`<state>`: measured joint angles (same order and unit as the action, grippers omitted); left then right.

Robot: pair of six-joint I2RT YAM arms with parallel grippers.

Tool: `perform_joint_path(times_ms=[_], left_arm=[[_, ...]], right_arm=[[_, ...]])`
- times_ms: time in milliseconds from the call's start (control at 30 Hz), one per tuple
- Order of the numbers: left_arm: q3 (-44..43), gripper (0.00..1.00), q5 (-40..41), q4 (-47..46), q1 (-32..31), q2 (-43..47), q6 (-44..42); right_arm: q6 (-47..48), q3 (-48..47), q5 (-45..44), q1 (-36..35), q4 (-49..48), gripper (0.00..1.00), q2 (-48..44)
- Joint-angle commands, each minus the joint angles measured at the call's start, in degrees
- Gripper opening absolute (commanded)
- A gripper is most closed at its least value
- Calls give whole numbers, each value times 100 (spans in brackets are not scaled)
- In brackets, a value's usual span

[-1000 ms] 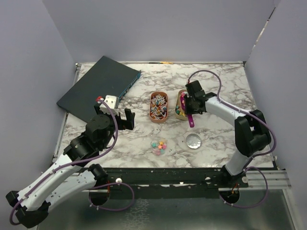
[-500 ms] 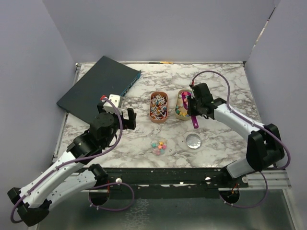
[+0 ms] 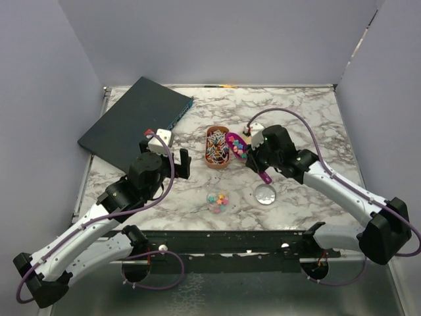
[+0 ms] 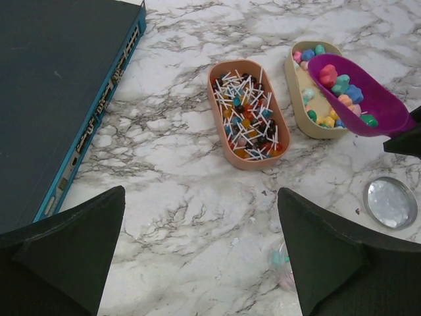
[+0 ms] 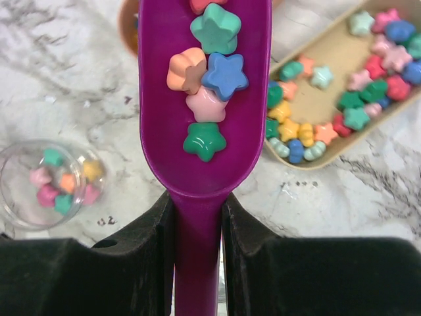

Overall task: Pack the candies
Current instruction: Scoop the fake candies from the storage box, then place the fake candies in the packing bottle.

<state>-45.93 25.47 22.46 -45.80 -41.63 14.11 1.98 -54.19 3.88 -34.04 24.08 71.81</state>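
Note:
My right gripper (image 5: 197,263) is shut on the handle of a purple scoop (image 5: 204,125), which carries several star-shaped candies (image 5: 212,71). In the top view the scoop (image 3: 237,146) hangs between the two trays, with the right gripper (image 3: 258,162) just right of its bowl. A small clear jar (image 3: 218,201) with a few candies (image 5: 60,183) stands near the front. The beige tray (image 4: 309,112) holds bright candies, and the orange tray (image 4: 248,113) holds lollipops with white sticks. My left gripper (image 4: 200,257) is open and empty above bare marble left of the jar.
A round metal lid (image 3: 266,193) lies right of the jar. A dark flat box (image 3: 135,120) with a blue edge fills the back left. Grey walls enclose the marble table (image 3: 309,112) on three sides.
The right arm lifted the loaded scoop out of the beige tray and swung it left and nearer. The left arm crept slightly forward and right, still open.

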Motion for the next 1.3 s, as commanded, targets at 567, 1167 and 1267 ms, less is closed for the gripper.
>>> perform_joint_path(times_ms=[567,1167,1267], left_arm=[[-245,99,-1782,-103,28,-259,355],[-115,99,-2323,-92,32,-552,532],[-78,99,-2268,-93,27,-578,539]], right_arm=[[2845,226,1856,-1132,577,0,-979],[2766,81,1892,-1184,574,0,-1372],[2772,94,1978,-1186,524,0,-1488]])
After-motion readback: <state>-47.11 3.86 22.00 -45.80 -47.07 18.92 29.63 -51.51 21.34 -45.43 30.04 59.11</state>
